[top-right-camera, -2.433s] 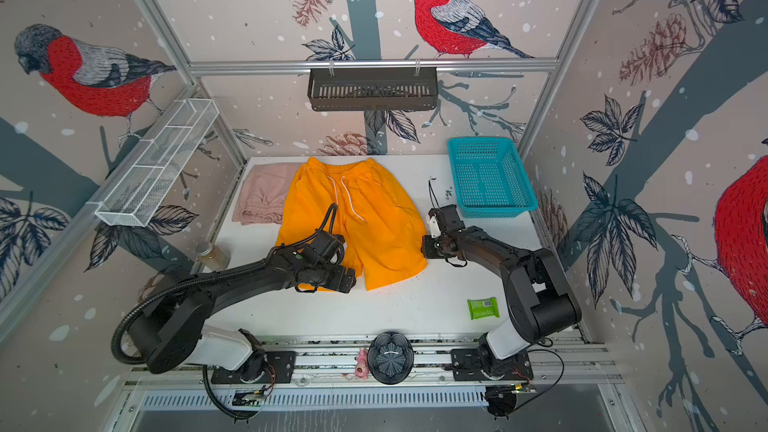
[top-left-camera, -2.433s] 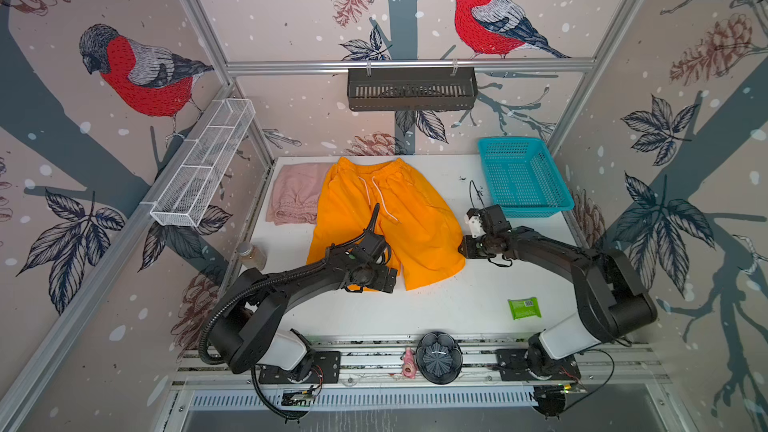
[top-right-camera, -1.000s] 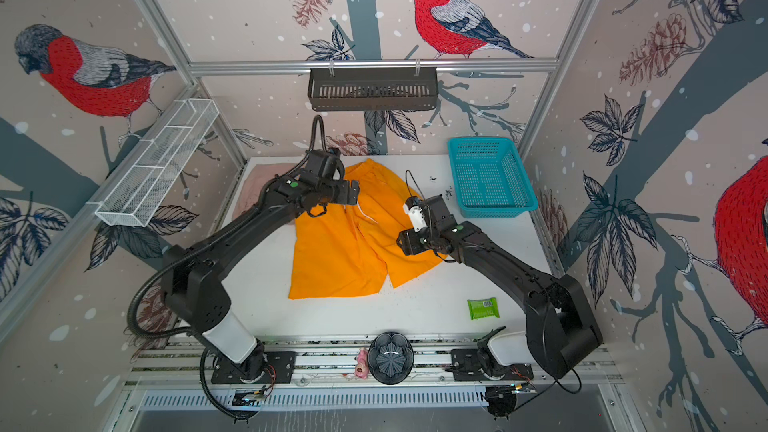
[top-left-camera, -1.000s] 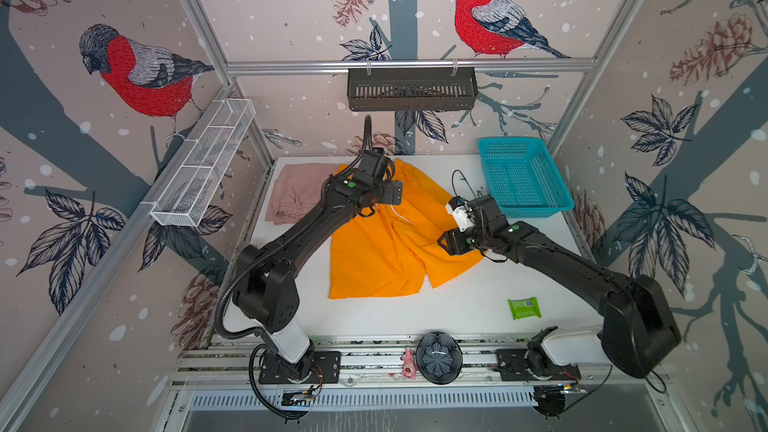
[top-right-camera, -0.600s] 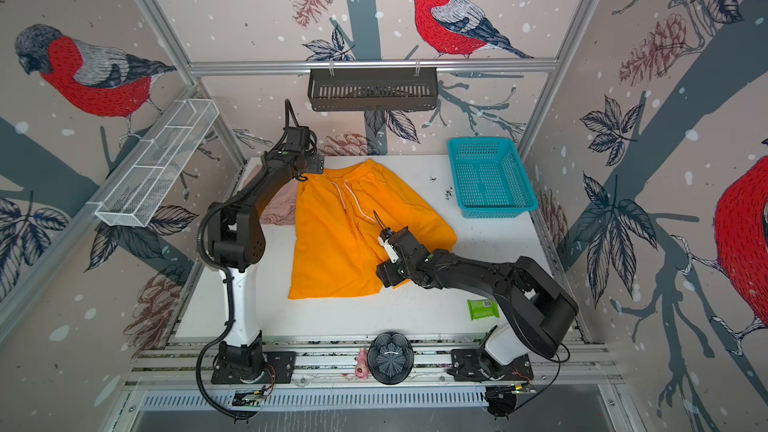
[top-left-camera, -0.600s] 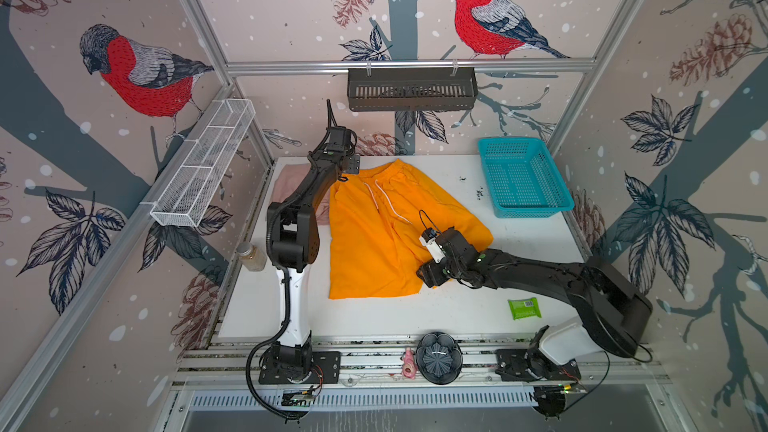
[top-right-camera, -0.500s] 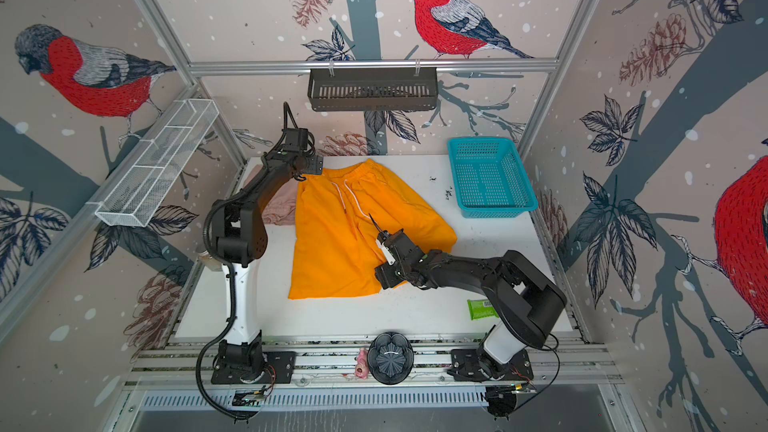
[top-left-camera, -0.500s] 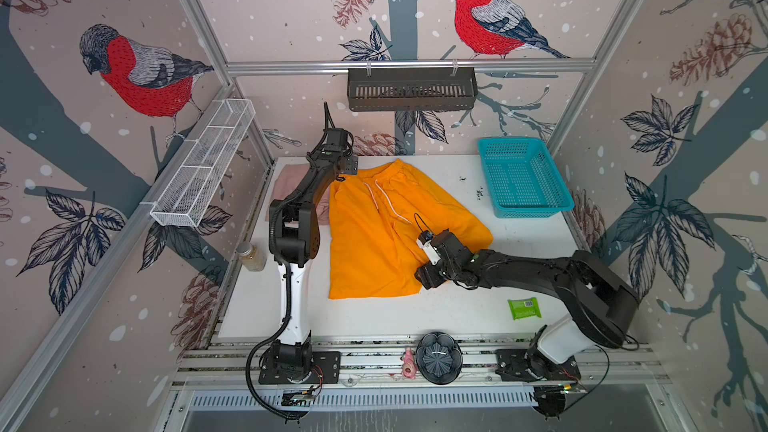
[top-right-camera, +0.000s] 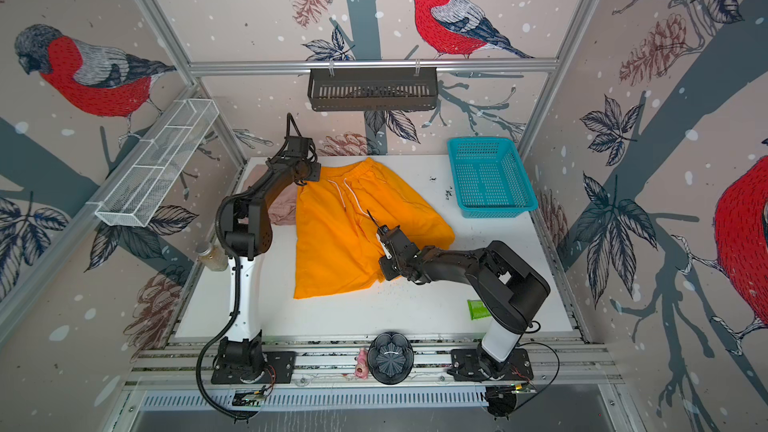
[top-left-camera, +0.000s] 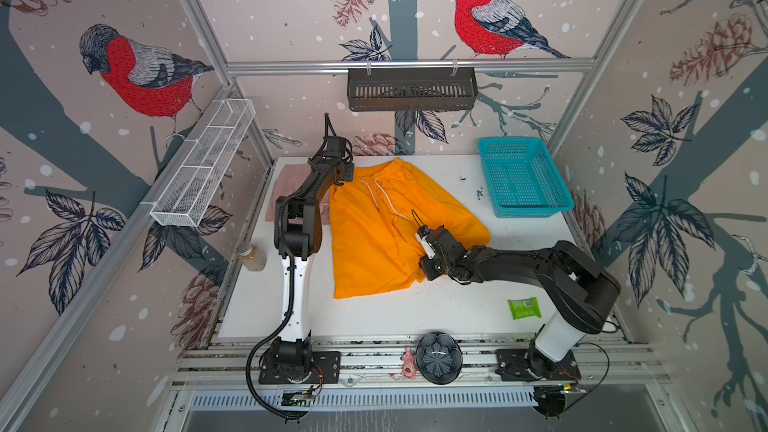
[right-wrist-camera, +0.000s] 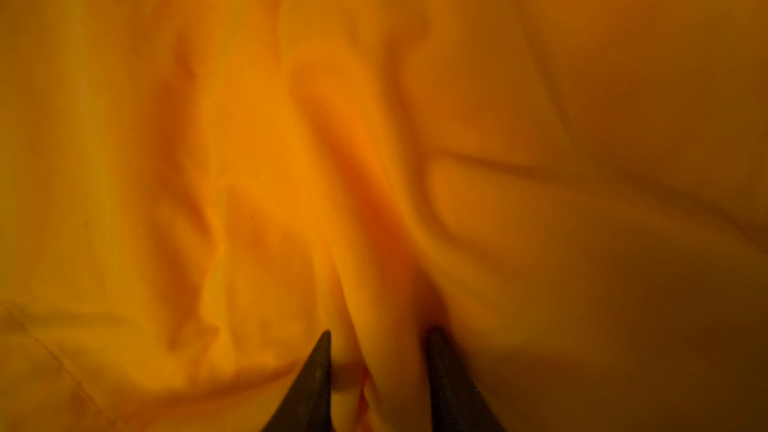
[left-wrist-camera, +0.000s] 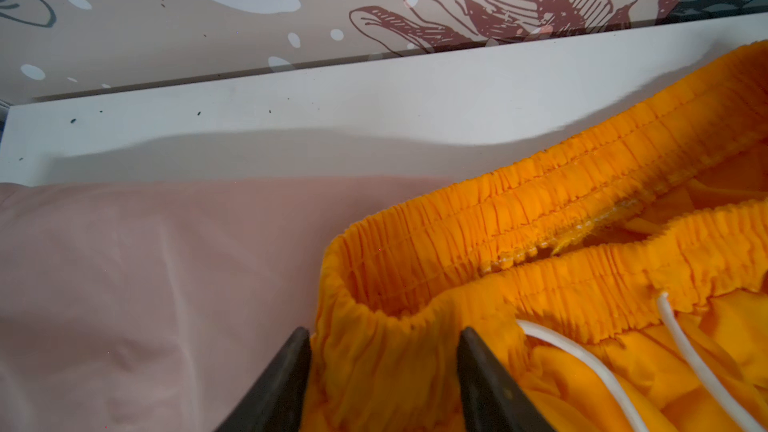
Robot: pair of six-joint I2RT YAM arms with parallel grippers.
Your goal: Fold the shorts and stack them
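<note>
Left wrist view has the left gripper (left-wrist-camera: 384,330) straddling the waistband corner of the orange shorts (left-wrist-camera: 540,218), cloth bunched between its jaws; whether it pinches firmly I cannot tell. The same goes for the right gripper (right-wrist-camera: 380,330), set around a fold low on one leg, seemingly to double them over. They lie spread on the table (top-left-camera: 415,317), touching the pink shorts (left-wrist-camera: 145,263).

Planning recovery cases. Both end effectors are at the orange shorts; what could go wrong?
Left end effector straddles the waistband corner of the orange shorts, beside the pink shorts: it might snag both.
Right end effector is on a loose wrinkle; it may catch one layer only, skewing the fold.
</note>
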